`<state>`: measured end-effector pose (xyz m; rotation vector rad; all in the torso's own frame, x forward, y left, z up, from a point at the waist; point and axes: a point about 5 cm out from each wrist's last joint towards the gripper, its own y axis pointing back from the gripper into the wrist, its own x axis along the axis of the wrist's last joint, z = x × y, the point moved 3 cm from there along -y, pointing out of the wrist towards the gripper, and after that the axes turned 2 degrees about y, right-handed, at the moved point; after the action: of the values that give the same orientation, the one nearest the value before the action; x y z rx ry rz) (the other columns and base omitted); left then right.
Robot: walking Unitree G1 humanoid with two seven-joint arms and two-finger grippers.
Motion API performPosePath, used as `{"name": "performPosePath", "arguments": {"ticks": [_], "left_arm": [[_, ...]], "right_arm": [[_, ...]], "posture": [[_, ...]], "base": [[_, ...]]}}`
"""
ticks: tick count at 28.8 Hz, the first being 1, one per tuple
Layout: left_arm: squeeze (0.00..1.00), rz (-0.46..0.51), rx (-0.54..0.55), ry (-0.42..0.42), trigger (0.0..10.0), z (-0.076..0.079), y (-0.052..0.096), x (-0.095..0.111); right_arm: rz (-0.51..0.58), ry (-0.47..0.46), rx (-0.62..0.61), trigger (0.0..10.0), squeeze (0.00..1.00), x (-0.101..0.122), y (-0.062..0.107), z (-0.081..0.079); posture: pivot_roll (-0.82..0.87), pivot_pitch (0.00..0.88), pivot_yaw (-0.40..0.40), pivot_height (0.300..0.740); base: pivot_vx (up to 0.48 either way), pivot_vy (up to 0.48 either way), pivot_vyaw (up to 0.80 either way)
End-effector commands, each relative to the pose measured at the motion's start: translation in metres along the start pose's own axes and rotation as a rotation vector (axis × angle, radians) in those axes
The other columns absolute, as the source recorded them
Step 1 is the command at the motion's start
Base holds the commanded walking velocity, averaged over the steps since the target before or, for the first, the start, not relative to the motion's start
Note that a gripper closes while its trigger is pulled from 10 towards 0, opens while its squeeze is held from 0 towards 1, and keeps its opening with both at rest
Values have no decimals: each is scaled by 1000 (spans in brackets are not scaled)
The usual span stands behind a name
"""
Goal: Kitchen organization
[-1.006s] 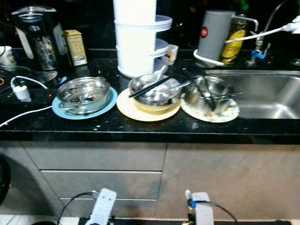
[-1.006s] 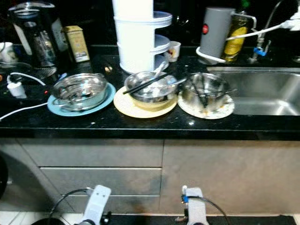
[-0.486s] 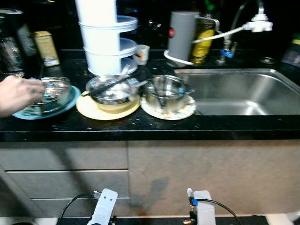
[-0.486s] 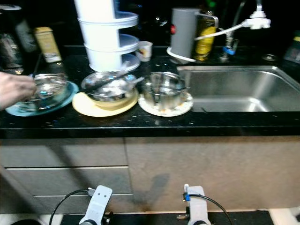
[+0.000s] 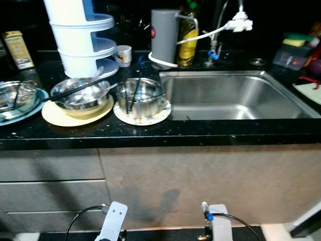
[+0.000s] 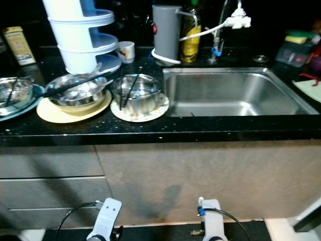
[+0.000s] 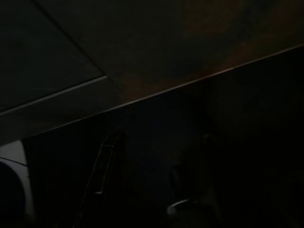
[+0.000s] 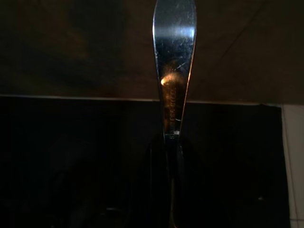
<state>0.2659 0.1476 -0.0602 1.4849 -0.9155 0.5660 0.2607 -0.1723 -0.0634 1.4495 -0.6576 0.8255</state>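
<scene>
Three steel bowls stand in a row on the black counter. One with black chopsticks (image 5: 139, 93) rests on a white plate (image 5: 150, 111) beside the sink (image 5: 225, 95). Another with chopsticks and a spoon (image 5: 80, 94) sits on a yellow plate (image 5: 60, 114). The third (image 5: 15, 95) is on a blue plate (image 5: 27, 110) at the far left. Both arms hang low in front of the cabinet, the left arm (image 5: 113, 221) and the right arm (image 5: 216, 223). My right gripper (image 8: 172, 142) is shut on a metal utensil handle (image 8: 174, 57). The left wrist view is very dark, showing one black finger (image 7: 102, 175).
A white tiered stand (image 5: 75, 40), a small cup (image 5: 123, 54), a grey canister (image 5: 164, 32) and an oil bottle (image 5: 188, 42) line the back of the counter. A tap with a white head (image 5: 235, 22) reaches over the sink. Containers (image 5: 296, 50) sit at the far right. Drawers (image 5: 50, 181) lie below.
The view has swung right, so the sink now sits in the right half of the view. A person's hand that was at the bowl on the blue plate half a second ago is gone.
</scene>
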Motion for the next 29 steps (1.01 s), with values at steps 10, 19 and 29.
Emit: {"name": "performPosePath", "arguments": {"ticks": [10, 19, 29], "left_arm": [[0, -15, -3, -11, 10000, 0, 1, -5], [0, -11, -2, -8, 10000, -1, 1, -4], [0, -27, 24, 61, 10000, -4, 0, -4]], "right_arm": [[-23, -2, 9, 10000, 0, -6, 1, -4], [-20, 1, 15, 10000, 0, -5, 1, -5], [-16, -1, 16, 10000, 0, -4, 0, -6]], "posture": [[-81, 81, -63, 740], [-81, 79, -65, 740], [-86, 88, -66, 740]], "base": [[0, -346, 0], [0, -345, 0], [0, -267, 0]]}}
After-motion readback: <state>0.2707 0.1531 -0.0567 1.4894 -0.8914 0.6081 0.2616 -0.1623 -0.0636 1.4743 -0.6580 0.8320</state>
